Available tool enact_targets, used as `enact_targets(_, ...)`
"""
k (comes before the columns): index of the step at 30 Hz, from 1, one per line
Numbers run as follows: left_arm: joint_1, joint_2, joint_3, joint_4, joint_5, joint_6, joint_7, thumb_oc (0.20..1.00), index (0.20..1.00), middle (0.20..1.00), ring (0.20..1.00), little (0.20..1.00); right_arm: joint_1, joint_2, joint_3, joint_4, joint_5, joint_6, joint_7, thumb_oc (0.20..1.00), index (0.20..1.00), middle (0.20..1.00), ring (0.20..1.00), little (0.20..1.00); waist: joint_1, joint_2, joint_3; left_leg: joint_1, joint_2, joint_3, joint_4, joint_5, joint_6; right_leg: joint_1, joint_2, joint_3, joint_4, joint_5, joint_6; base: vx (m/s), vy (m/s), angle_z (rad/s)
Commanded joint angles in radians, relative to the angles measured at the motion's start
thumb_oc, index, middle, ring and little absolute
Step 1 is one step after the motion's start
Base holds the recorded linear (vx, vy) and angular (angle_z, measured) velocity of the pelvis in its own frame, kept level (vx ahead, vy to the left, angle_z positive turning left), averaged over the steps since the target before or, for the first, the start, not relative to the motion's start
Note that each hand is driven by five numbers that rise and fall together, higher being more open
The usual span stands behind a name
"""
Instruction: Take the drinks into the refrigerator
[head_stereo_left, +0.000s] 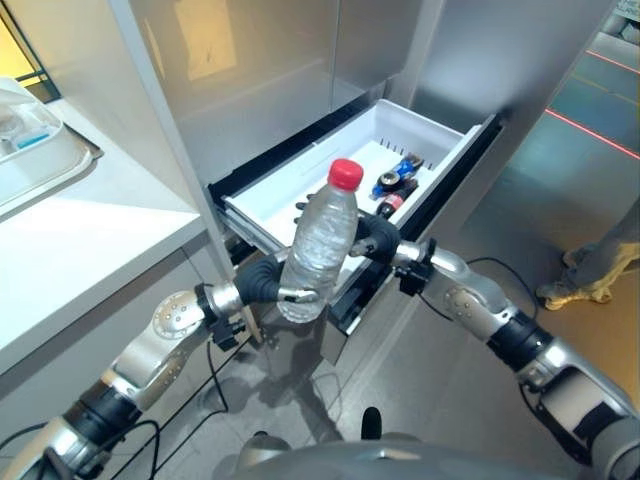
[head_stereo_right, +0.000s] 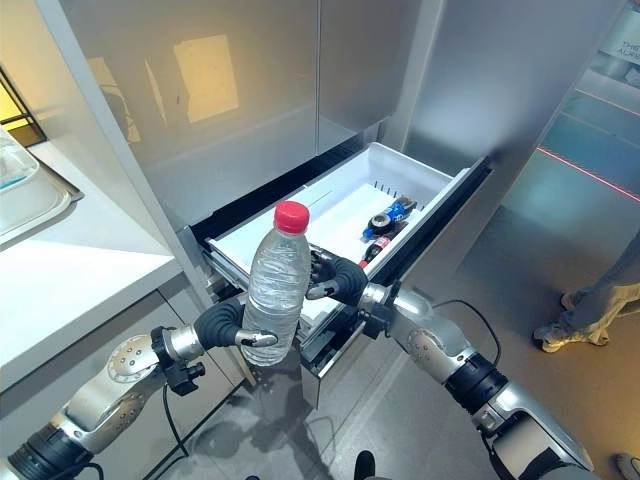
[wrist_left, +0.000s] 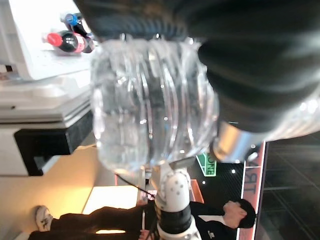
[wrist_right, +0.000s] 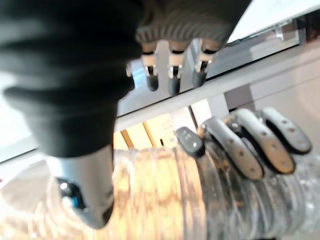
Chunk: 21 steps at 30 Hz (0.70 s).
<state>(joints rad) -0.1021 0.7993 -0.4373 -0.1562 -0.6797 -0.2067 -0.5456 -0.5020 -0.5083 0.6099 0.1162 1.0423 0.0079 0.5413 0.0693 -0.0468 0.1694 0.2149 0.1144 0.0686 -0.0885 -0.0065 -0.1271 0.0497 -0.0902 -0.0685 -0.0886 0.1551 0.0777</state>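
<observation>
While the left hand (head_stereo_right: 222, 326) grips the water bottle (head_stereo_right: 277, 282) upright, the right hand (head_stereo_right: 335, 279) is held up open behind it.

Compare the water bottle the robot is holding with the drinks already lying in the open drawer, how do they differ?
The water bottle stands upright in the air, with the left hand curled round its lower part; the drinks in the drawer lie on their sides on the white drawer floor. The water bottle is clear, while the drinks in the drawer look dark. It also appears larger than them. Shared: the water bottle and at least one of those drinks have a red cap.
</observation>
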Motion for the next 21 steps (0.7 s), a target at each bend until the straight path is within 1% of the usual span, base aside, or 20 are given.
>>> enact_targets(1,-0.083,-0.064,0.024,-0.004,0.030,-0.062,0.023,0.200,0.200,0.200,0.200,0.200,-0.057,0.082,0.035,-0.131,0.048,-0.040,0.029,1.000,1.000,1.000,1.000,1.000,0.007,0.019,-0.017,-0.028,-0.080,-0.035,0.001,-0.056,0.107,0.032,0.016,-0.066,0.142,-0.142,0.013,-0.01,0.004,-0.05)
enact_targets(5,-0.076,-0.073,0.030,0.000,0.031,-0.055,0.023,0.200,0.200,0.200,0.200,0.200,-0.025,0.102,0.048,-0.166,0.056,-0.025,0.034,1.000,1.000,1.000,1.000,1.000,0.007,0.017,-0.016,-0.029,-0.081,-0.038,0.001,-0.055,0.108,0.032,0.016,-0.066,0.140,-0.142,0.013,0.00,0.001,-0.01)
enact_targets(9,-0.076,-0.083,0.031,0.008,0.031,-0.051,0.021,0.200,0.200,0.200,0.200,0.200,-0.012,0.103,0.067,-0.198,0.052,-0.007,0.051,1.000,1.000,1.000,1.000,1.000,0.008,0.016,-0.017,-0.029,-0.081,-0.041,0.001,-0.054,0.108,0.035,0.014,-0.068,0.138,-0.141,0.012,0.00,0.000,0.00)
enact_targets(16,-0.074,-0.089,0.031,0.016,0.027,-0.051,0.026,0.200,0.200,0.200,0.200,0.200,-0.005,0.106,0.068,-0.213,0.068,-0.014,0.047,1.000,1.000,1.000,1.000,1.000,0.011,0.016,-0.013,-0.032,-0.082,-0.046,0.001,-0.051,0.109,0.035,0.015,-0.071,0.135,-0.139,0.010,0.00,0.000,0.00)
enact_targets(21,-0.076,-0.099,0.028,0.024,0.031,-0.050,0.027,0.200,0.200,0.200,0.200,0.200,-0.012,0.112,0.079,-0.233,0.079,-0.006,0.050,1.000,1.000,1.000,1.000,1.000,0.013,0.017,-0.012,-0.033,-0.081,-0.047,0.001,-0.049,0.108,0.035,0.015,-0.072,0.135,-0.140,0.009,0.00,0.000,0.00)
